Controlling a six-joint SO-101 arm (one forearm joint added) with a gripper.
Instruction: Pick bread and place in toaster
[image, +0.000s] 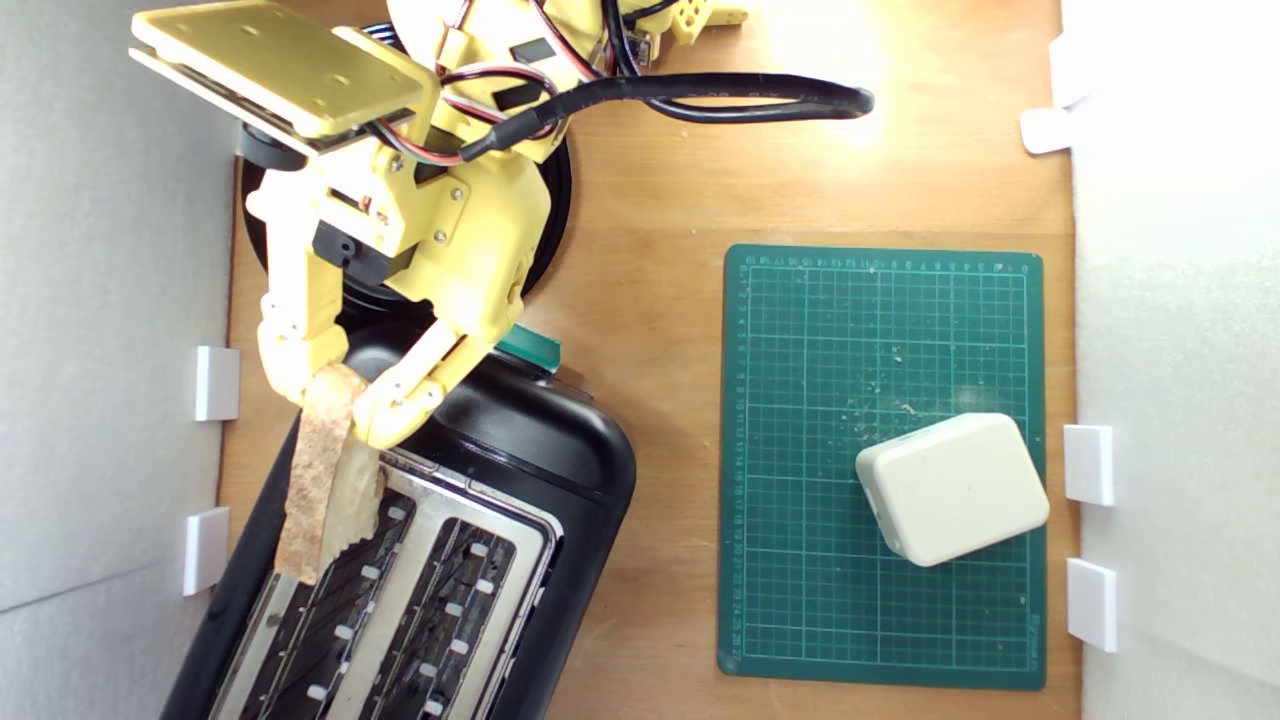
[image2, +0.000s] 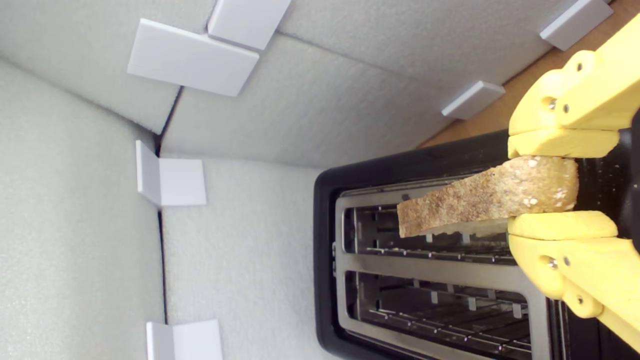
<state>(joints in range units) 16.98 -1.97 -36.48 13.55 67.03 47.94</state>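
My yellow gripper (image: 345, 405) is shut on the bread (image: 325, 470), a wedge with a brown crust edge, held by one end and hanging over the toaster (image: 520, 470). The toaster is black with a silver top, two long slots and a teal-green lever knob (image: 530, 347), at the exterior view's lower left. In the wrist view the bread (image2: 480, 202) sticks out from between the two fingers of the gripper (image2: 545, 185), edge-on above the slot nearer the wall of the toaster (image2: 440, 260). Both slots look empty.
A white rounded block (image: 952, 488) lies on a green cutting mat (image: 820, 450) at the exterior view's right. A round black plate (image: 555, 210) sits under the arm behind the toaster. White foam walls with plastic brackets (image: 216, 383) close in both sides.
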